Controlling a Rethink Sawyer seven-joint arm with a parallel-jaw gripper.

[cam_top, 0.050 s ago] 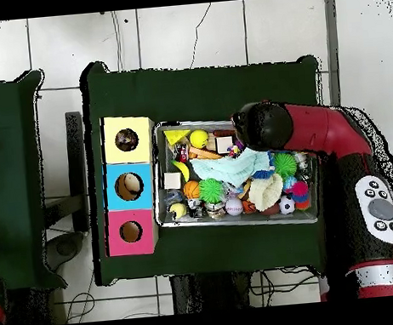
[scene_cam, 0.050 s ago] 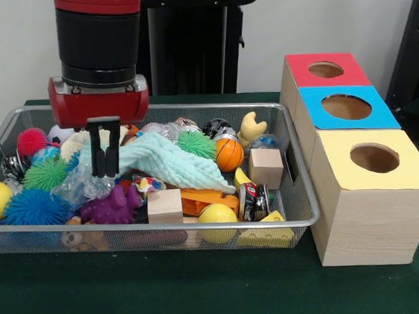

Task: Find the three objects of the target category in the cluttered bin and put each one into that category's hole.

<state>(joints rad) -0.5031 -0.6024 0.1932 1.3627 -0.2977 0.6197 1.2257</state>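
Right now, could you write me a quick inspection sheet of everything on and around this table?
Surface: dark green cloth-covered table.
Job's things: silver wire-mesh bin full of toys; three wooden boxes with round holes, topped yellow, blue and red.
Clutter: mint green cloth, small orange basketball, plain wooden cube, purple rubbery toy, green spiky ball.
Pincer: black pincer shut, held above the toys in the bin.
Cables: dark cords on the floor.
Surroundings: white tiled floor.
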